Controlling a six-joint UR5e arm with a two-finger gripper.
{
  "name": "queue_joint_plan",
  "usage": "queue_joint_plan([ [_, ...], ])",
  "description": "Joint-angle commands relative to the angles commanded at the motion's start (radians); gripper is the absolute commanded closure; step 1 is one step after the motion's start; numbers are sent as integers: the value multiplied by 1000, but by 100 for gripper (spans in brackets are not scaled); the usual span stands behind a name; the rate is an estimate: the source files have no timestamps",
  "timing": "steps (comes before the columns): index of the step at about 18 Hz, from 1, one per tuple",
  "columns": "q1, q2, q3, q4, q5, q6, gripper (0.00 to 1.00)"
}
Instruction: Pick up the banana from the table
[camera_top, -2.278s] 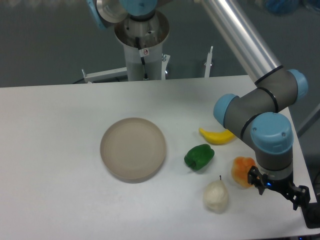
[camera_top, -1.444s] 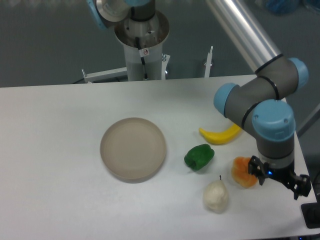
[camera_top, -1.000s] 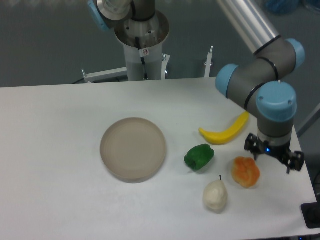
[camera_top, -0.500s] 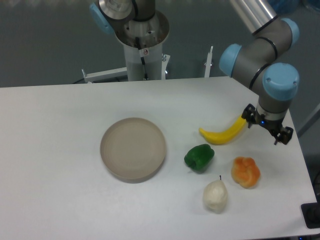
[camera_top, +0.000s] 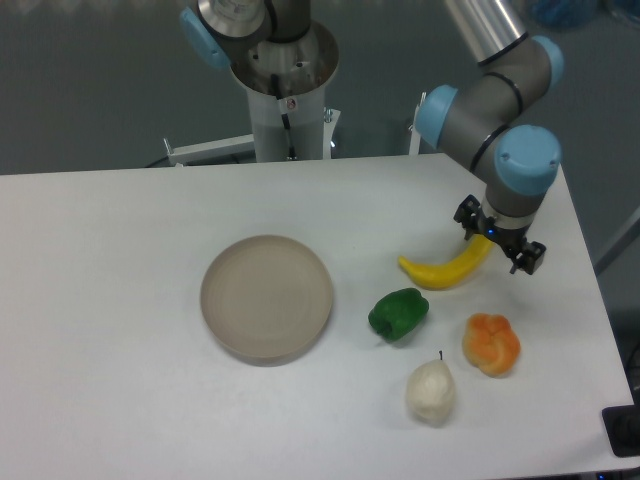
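Hovering with the gripper (camera_top: 499, 243) low over the right-hand tip of the banana (camera_top: 447, 268), which is lying flat on the table (camera_top: 120, 260), curved side down toward the camera, left point reaching toward the middle of the white top. Standing open, by the look of the two dark fingers (camera_top: 528, 258) splayed to either side of the wrist, and holding nothing; hard to say whether touching the yellow tip or sitting just above it, since the wrist is hiding that end. Coming at the fruit from above, probably because a low, flat thing offers only its narrow width to pinch. Sitting over the end rather than the thicker middle, so likely needing a shift along the curve before closing, or risking a grip that slips off the tapered point. Lying near, just below the banana, the green pepper (camera_top: 398, 313); further toward the front edge, the orange fruit (camera_top: 491, 344) and the whitish pear (camera_top: 431, 391), all apart from one another. Resting well to the left, the round plate (camera_top: 266, 297), bare.
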Motion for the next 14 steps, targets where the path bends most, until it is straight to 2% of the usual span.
queue_joint_plan([
  [3,-2,-5,-37,52,-17,-17,0],
  [9,-3,-15,-57,71,-17,-47,1],
  [11,-3,-18,-55,71,-17,-51,17],
  [14,0,-17,-48,69,-15,-48,49],
])
